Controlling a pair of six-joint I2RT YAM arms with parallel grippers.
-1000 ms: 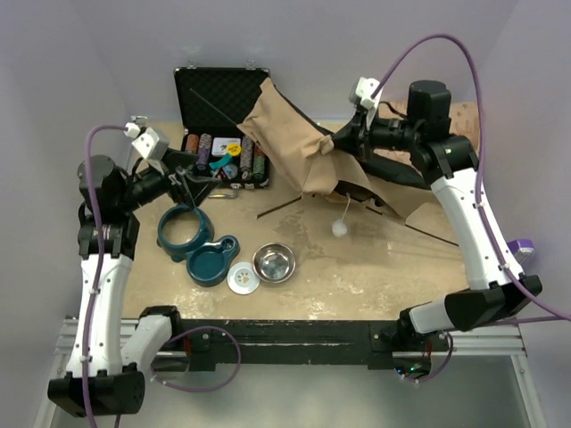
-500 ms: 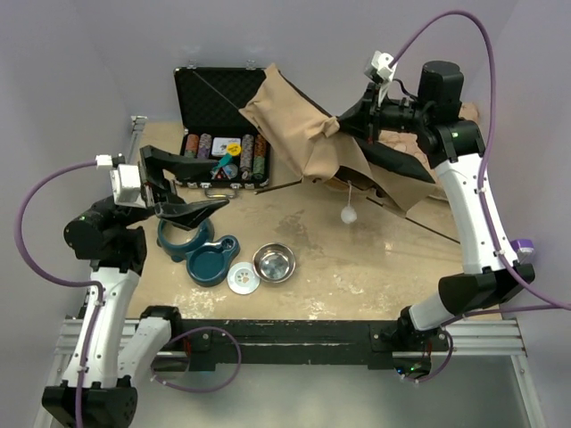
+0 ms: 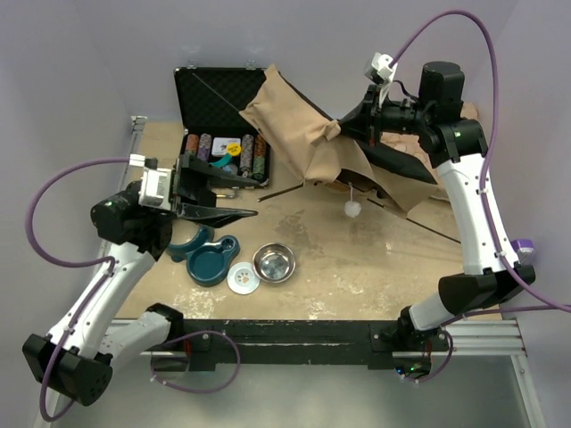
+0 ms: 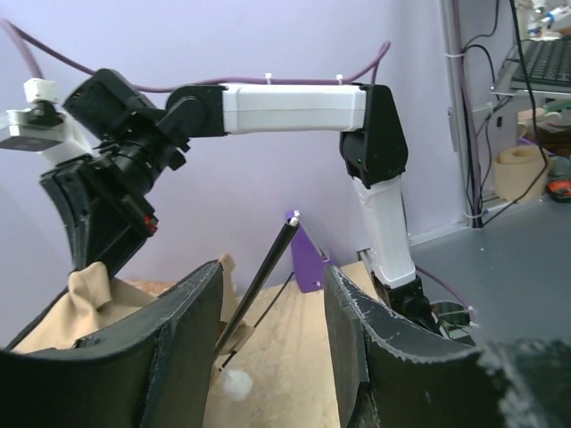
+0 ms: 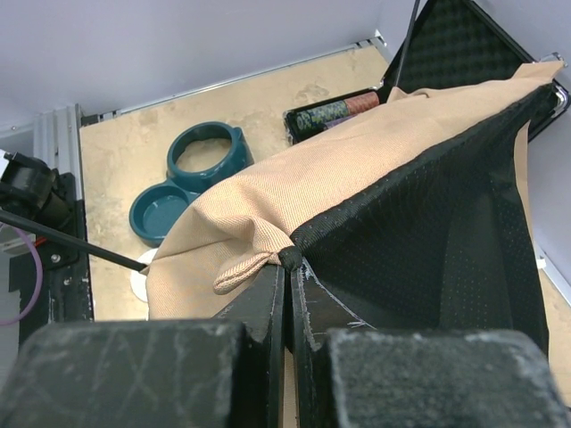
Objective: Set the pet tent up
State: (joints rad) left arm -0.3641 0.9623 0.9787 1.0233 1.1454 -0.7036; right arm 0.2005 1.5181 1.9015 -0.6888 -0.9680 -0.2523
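Tan pet tent (image 3: 294,125) aloft in clamped right tool (image 3: 338,133); left tool (image 3: 254,198) agape.

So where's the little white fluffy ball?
In the top view, the white pom-pom hangs just below the pet tent, right of the middle, up and right of the steel bowl.

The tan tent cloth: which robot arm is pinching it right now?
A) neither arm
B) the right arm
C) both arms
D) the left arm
B: the right gripper is shut on a fold of the pet tent, while the left gripper stands open, apart from the cloth and holding nothing.
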